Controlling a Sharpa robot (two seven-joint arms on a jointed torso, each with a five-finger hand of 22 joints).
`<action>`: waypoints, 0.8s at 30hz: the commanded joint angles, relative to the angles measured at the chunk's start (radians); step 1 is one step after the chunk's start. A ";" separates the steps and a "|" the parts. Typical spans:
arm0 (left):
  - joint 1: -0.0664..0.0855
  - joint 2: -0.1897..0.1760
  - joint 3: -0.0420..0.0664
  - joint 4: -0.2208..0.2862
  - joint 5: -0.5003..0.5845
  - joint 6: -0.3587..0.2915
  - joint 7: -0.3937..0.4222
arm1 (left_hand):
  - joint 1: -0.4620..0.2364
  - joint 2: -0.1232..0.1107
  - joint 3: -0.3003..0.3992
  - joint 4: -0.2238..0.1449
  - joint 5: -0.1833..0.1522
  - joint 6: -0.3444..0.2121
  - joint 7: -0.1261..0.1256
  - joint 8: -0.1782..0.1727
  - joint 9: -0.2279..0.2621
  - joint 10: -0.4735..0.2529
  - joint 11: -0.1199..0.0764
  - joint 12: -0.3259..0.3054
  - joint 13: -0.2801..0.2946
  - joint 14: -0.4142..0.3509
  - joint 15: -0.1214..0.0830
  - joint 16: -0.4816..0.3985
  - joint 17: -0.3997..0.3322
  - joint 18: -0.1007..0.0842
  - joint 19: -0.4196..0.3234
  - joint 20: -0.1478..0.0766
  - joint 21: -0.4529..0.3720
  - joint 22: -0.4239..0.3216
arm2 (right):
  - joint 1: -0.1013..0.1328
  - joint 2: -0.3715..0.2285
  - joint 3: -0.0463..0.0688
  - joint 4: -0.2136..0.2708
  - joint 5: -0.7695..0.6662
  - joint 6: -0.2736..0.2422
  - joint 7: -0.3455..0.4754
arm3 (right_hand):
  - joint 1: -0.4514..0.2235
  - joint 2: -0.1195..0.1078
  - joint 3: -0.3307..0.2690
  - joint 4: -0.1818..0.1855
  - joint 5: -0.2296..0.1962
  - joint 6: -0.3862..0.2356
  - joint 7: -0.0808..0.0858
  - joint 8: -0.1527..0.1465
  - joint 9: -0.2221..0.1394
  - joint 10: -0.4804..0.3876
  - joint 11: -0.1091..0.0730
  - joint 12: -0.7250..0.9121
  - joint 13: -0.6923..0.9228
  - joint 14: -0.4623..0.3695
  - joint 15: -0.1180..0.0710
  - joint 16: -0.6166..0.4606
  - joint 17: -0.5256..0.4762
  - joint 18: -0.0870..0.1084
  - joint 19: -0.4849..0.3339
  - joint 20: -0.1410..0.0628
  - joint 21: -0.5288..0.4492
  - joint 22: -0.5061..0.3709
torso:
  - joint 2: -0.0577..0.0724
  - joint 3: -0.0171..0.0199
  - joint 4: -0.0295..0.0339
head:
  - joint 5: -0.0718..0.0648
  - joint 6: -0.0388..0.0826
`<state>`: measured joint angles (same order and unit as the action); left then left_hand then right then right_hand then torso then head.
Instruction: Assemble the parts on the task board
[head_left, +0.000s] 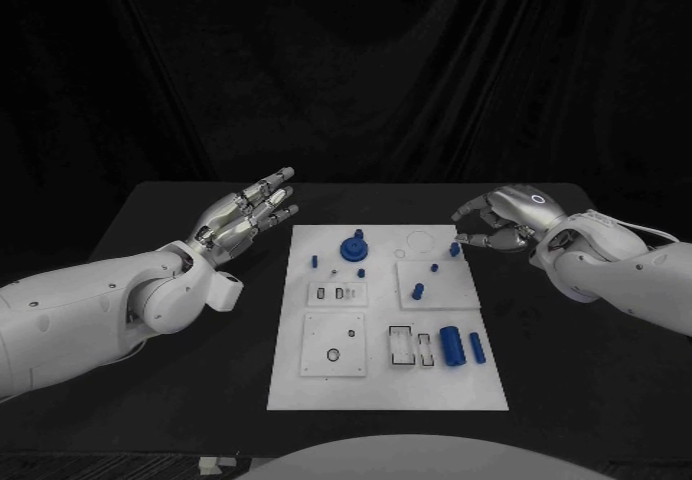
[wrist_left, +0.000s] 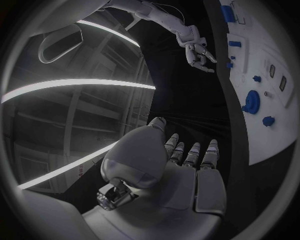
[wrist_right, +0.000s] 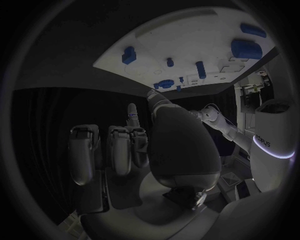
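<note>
- On the black table (head_left: 173, 205) sits the white task board (head_left: 387, 320), with blue parts scattered across it — this reads as an early stage of the job.
- Up at the far end, a blue gear-shaped part (head_left: 353, 246) stands on the board, and it looks seated; whether it is truly home, I cannot tell.
- Small blue pegs (head_left: 418, 292) dot the middle of the board, some upright, some possibly loose.
- Down at the near end, a large blue cylinder (head_left: 451, 346) and a slimmer blue piece (head_left: 477, 347) lie on their sides beside two open rectangular slots (head_left: 411, 345) — those look like work not yet done.
- The left hand (head_left: 248, 217) hovers off the board's far left corner, fingers stretched out and apart, palm bare; the left wrist view confirms nothing in it.
- The right hand (head_left: 498, 222) hangs over the board's far right corner, fingers curled downward just beside a small blue part (head_left: 454, 249); no part shows in its fingers in the right wrist view, yet I cannot tell whether it pinches anything.
- My call: most of the assembly is left, and the lying pieces need lifting and slotting.
</note>
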<state>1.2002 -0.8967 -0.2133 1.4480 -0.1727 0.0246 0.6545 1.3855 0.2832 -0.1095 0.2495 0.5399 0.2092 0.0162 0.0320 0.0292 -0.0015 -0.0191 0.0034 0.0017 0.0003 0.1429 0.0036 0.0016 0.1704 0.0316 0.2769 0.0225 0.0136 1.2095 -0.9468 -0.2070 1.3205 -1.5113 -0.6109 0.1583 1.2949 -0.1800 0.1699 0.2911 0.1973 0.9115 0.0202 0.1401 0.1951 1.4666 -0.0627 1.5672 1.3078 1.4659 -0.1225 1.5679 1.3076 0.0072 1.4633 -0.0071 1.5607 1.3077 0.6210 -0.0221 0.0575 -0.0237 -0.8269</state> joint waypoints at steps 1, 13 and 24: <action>-0.002 0.002 0.001 0.001 0.002 0.012 0.012 | 0.011 0.003 0.005 0.000 0.004 0.002 0.005 0.005 0.001 0.002 0.007 -0.003 -0.002 0.000 0.005 -0.004 -0.002 0.010 0.003 0.005 0.004 0.001 | -0.018 -0.006 0.000 -0.015 0.054 -0.039 0.048 | -0.009 0.000 -0.004 0.003 0.003 -0.013 0.001 -0.009 -0.002 0.104 -0.002 0.004 0.263 0.102 -0.003 -0.007 0.250 -0.003 0.099 -0.005 -0.006 0.257 | -0.002 0.0008 -0.0024 | 0.005 0.000; -0.005 -0.001 0.001 0.000 0.002 0.012 0.010 | 0.011 0.003 0.006 -0.001 0.004 0.003 0.005 0.005 0.001 0.002 0.007 -0.003 -0.002 0.000 0.005 -0.004 -0.002 0.010 0.003 0.005 0.004 0.001 | -0.060 -0.009 0.000 -0.058 0.072 -0.028 0.052 | -0.003 -0.004 -0.003 0.002 0.002 -0.041 0.009 -0.017 -0.002 0.104 0.003 0.004 0.263 0.101 0.001 -0.009 0.246 -0.001 0.095 -0.001 -0.013 0.255 | 0.000 0.0000 -0.0008 | 0.001 -0.003; -0.006 0.001 0.001 -0.001 0.002 0.013 0.010 | 0.011 0.003 0.006 -0.001 0.004 0.003 0.005 0.005 0.001 0.002 0.007 -0.003 -0.002 0.000 0.005 -0.004 -0.002 0.010 0.003 0.005 0.004 0.001 | -0.068 0.010 0.000 -0.091 0.069 -0.008 0.034 | 0.019 0.001 0.005 0.000 0.006 -0.049 0.014 -0.015 0.001 0.104 0.009 0.004 0.263 0.101 0.004 -0.009 0.246 0.001 0.092 0.002 -0.018 0.253 | 0.000 -0.0008 -0.0007 | -0.001 -0.003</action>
<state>1.1955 -0.8972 -0.2135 1.4454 -0.1727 0.0272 0.6534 1.3895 0.2872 -0.1096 0.2496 0.5399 0.2092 0.0162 0.0320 0.0293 -0.0015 -0.0191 0.0034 0.0012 0.0003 0.1429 0.0036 0.0008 0.1705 0.0316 0.2769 0.0225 0.0136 1.1445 -0.9390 -0.2072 1.2327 -1.4458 -0.6249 0.2016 1.3099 -0.1771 0.1698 0.2910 0.1999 0.8661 0.0344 0.1275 0.1959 1.4666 -0.0626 1.5672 1.3076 1.4659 -0.1225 1.5641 1.3074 0.0074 1.4633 -0.0070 1.5481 1.3075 0.6209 -0.0222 0.0562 -0.0234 -0.8310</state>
